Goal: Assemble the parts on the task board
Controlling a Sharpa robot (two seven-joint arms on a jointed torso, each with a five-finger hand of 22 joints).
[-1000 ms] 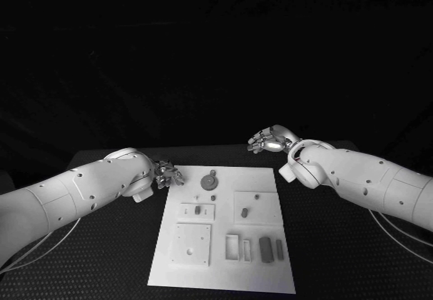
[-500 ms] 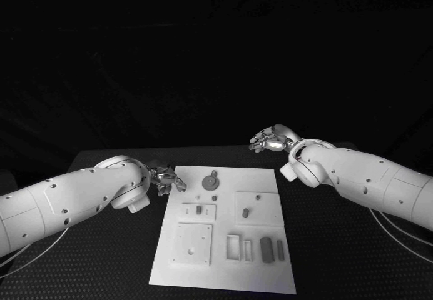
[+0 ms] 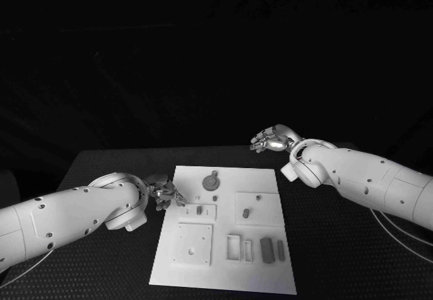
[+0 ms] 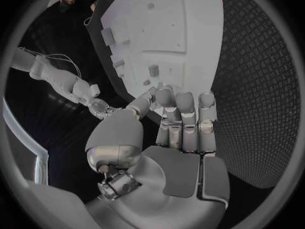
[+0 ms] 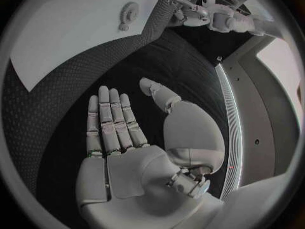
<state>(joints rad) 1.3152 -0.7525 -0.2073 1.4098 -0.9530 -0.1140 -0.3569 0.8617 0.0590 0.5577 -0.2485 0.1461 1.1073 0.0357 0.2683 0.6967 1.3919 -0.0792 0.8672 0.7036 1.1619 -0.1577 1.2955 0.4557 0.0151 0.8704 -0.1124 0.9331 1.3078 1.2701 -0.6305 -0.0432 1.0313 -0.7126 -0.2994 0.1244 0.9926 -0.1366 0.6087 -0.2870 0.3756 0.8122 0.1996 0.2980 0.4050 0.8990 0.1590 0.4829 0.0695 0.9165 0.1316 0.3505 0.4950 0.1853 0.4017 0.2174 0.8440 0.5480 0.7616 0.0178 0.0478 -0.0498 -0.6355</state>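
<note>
Dim scene, black surround; task board (image 3: 226, 225) brightly lit, perhaps from above; wrist views fisheye-warped

Small parts (image 3: 245, 213) on board (image 3: 261, 181): shapes unclear

The right hand (image 5: 136, 152) lies flat and empty, palm facing the camera, above the black textured desk (image 5: 76, 102). Its fingers (image 5: 109, 119) extend straight and lie side by side, with the thumb set apart from them. The hand touches nothing. Beyond the fingertips, the white task board (image 5: 70, 30) rests on the desk, well apart from the hand. A toothed gear-shaped part (image 5: 129, 11) sits on the board near its edge, with a small round piece just beside it. Past the board, the left arm (image 5: 222, 19) reaches in, and the left hand (image 5: 180, 6) is near the board's far edge; its grip state cannot be determined.
</note>
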